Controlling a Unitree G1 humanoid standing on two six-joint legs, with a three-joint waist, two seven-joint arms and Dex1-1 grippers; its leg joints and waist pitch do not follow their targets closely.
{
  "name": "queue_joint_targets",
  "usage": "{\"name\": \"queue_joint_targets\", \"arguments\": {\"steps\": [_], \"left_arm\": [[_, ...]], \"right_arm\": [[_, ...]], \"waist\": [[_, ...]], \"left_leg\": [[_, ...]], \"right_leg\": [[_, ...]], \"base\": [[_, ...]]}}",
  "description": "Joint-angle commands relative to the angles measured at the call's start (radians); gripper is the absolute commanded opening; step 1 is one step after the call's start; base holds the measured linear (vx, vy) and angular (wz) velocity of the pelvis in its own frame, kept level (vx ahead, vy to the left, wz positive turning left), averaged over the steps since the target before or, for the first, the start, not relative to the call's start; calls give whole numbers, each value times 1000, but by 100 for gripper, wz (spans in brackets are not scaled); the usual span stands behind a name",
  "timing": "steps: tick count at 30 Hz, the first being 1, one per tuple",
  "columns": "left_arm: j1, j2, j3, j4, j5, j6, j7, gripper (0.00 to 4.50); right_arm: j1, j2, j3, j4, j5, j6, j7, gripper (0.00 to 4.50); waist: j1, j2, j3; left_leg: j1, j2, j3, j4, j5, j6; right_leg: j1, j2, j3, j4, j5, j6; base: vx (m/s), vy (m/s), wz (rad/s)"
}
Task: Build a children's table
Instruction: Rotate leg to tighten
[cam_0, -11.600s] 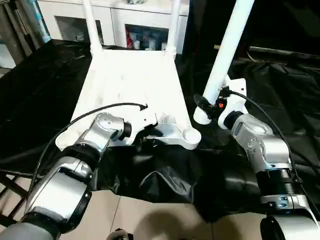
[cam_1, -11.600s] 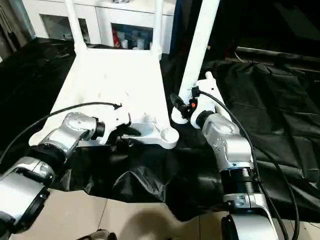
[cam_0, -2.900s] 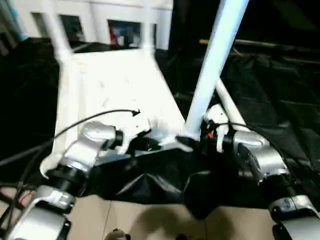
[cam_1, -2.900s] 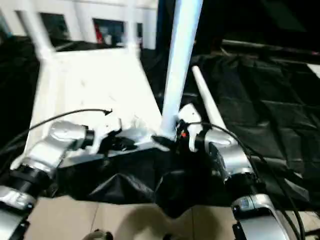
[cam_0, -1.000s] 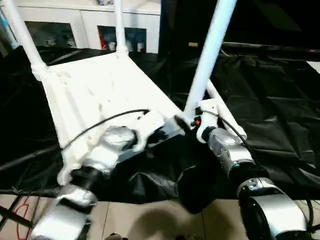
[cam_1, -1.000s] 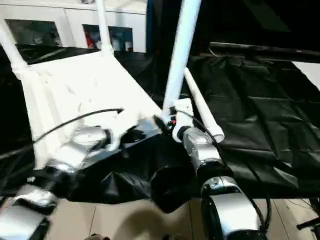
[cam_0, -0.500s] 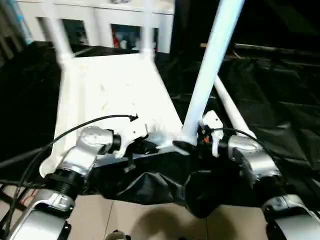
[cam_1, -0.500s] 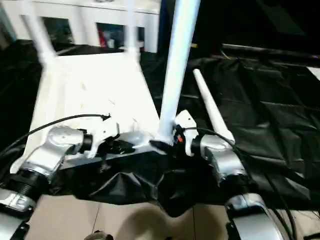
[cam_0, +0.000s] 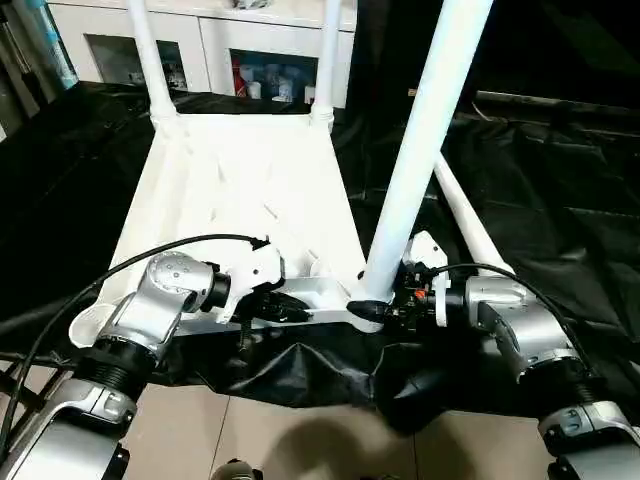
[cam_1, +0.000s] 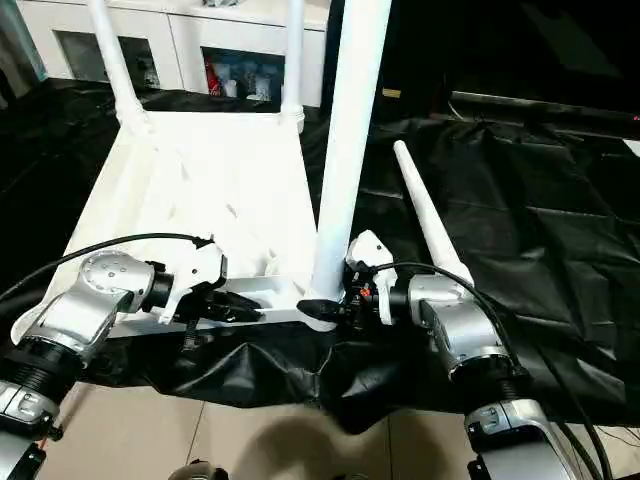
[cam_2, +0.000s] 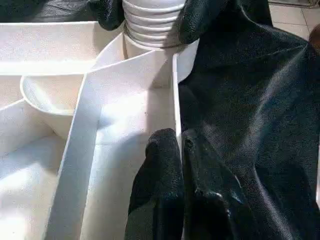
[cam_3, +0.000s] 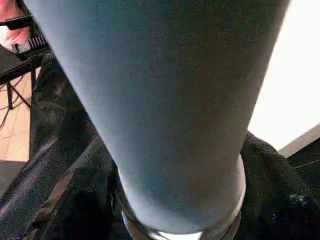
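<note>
Table top (cam_0: 240, 190), underside up, on black sheet (cam_0: 560, 180). Left gripper (cam_2: 177, 145) pinched its rim. Right gripper (cam_0: 385, 308) clasped upright leg (cam_0: 420, 150) at corner socket.

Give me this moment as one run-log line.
table top: upside down, two far legs in | left gripper: shut on near rim | right gripper: around third leg at near-right socket | fourth leg: on cloth

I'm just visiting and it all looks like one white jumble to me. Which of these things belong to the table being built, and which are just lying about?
Part of the job:
- table top, lying underside up
- two far legs, standing in their corner sockets
- near leg, at the near corner socket, right gripper around its base
- loose leg, lying on the sheet

Just there:
- white cabinet
- black sheet
</note>
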Motion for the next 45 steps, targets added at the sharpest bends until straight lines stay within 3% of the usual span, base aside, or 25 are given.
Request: {"name": "queue_joint_targets", "arguments": {"steps": [1, 4, 5, 7, 10, 12, 16, 17, 18, 19, 21, 22, 25, 28, 33, 37, 39, 41, 44, 45], "left_arm": [[-21, -41, -31, -24, -17, -25, -7, 0], [-41, -81, -6, 9, 5, -3, 103, 0], [-46, -89, -1, 16, 10, 5, 127, 0], [-66, -124, 22, 37, 12, 36, 206, 0], [-87, -157, 36, 59, 28, 44, 291, 0], [-120, -218, 53, 82, 52, 92, 429, 0], [-135, -298, 58, 83, 65, 116, 533, 0], [-135, -298, 58, 83, 65, 116, 533, 0], [-133, -306, 56, 78, 65, 117, 534, 0], [-126, -308, 46, 66, 66, 113, 524, 0], [-114, -309, 32, 48, 66, 103, 503, 0], [-112, -309, 31, 47, 66, 102, 501, 0], [-101, -298, 25, 34, 57, 91, 469, 0], [-81, -266, 12, 16, 46, 66, 395, 0], [-58, -221, 3, -8, 23, 50, 291, 0], [-44, -168, -6, -14, 11, 25, 186, 0], [-43, -142, -5, -7, 6, 16, 139, 0], [-45, -119, -7, 4, 11, 5, 104, 0], [-49, -101, -5, 17, 11, -4, 76, 0], [-50, -98, -5, 19, 10, -5, 70, 0]], "right_arm": [[9, 33, 19, -22, 26, 29, -7, 281], [-16, 95, -30, 73, -1, -10, -177, 279], [-22, 107, -39, 94, -8, -21, -214, 279], [-56, 149, -72, 176, -26, -20, -357, 279], [-87, 193, -106, 247, -23, -26, -470, 277], [-128, 261, -144, 324, -13, -24, -613, 277], [-188, 334, -167, 431, -36, -75, -757, 277], [-188, 334, -167, 431, -36, -75, -757, 277], [-193, 340, -167, 439, -38, -83, -756, 333], [-198, 343, -164, 444, -39, -92, -742, 333], [-204, 344, -163, 448, -39, -104, -714, 354], [-204, 344, -163, 448, -40, -105, -711, 365], [-206, 331, -156, 449, -49, -126, -688, 387], [-189, 302, -142, 408, -44, -139, -597, 387], [-129, 225, -84, 307, -55, -157, -431, 387], [-68, 140, -54, 190, -33, -142, -260, 387], [-39, 90, -36, 125, -16, -120, -161, 387], [-20, 49, -18, 81, -8, -109, -92, 387], [-7, 17, -3, 46, -5, -93, -40, 387], [-5, 12, -1, 41, -4, -90, -31, 364]], "waist": [[-3, 5, -73], [-10, 4, -71], [-18, 5, -67], [-29, 3, -63], [-46, 1, -62], [-54, 1, -61], [-64, 0, -64], [-66, 1, -65], [-65, 3, -65], [-66, -3, -66], [-66, 2, -67], [-66, -3, -68], [-64, -2, -67], [-62, 1, -68], [-54, 0, -71], [-38, 9, -77], [-33, 6, -77], [-20, 8, -80], [-8, 9, -78], [-7, 9, -76]], "left_leg": [[26, 38, -19, -74, -302, -6], [27, 36, -21, -75, -323, -17], [30, 34, -23, -75, -353, -28], [35, 29, -28, -73, -391, -43], [35, 26, -35, -71, -411, -39], [38, 24, -34, -68, -420, -32], [38, 23, -36, -67, -424, -27], [37, 23, -36, -67, -425, -26], [40, 24, -35, -68, -426, -19], [35, 25, -34, -71, -423, -13], [31, 28, -34, -76, -415, -8], [31, 29, -33, -76, -412, -7], [30, 28, -30, -75, -402, -1], [30, 28, -30, -75, -393, 5], [29, 33, -24, -77, -349, 18], [27, 34, -20, -76, -290, 35], [28, 35, -15, -73, -266, 42], [23, 36, -13, -71, -222, 58], [26, 37, -12, -72, -237, 48], [27, 37, -12, -73, -245, 43]], "right_leg": [[43, -64, 54, -73, -351, -180], [41, -68, 53, -77, -386, -174], [36, -70, 52, -84, -438, -167], [35, -72, 45, -97, -547, -136], [35, -74, 35, -113, -626, -92], [28, -71, 33, -118, -639, -84], [29, -71, 26, -121, -636, -84], [30, -70, 25, -121, -629, -83], [30, -68, 26, -122, -607, -88], [32, -67, 27, -119, -581, -94], [35, -68, 32, -112, -532, -111], [36, -68, 33, -111, -524, -115], [36, -70, 38, -108, -504, -130], [39, -71, 39, -107, -500, -134], [41, -68, 47, -96, -413, -165], [51, -63, 50, -76, -271, -202], [50, -62, 52, -71, -234, -221], [58, -58, 50, -63, -182, -232], [54, -63, 50, -66, -218, -230], [55, -63, 50, -68, -237, -226]], "base": [[0, 0, 0], [0, 0, 0], [0, 0, 0], [0, 0, 0], [0, 0, 0], [0, 0, 0], [0, 0, 0], [0, 0, 0], [0, 0, 0], [0, 0, 0], [0, 0, 0], [0, 0, 0], [0, 0, 0], [0, 0, 0], [0, 0, 0], [0, 0, 0], [0, 0, 0], [0, 0, 0], [0, 0, 0], [0, 0, 0]]}}
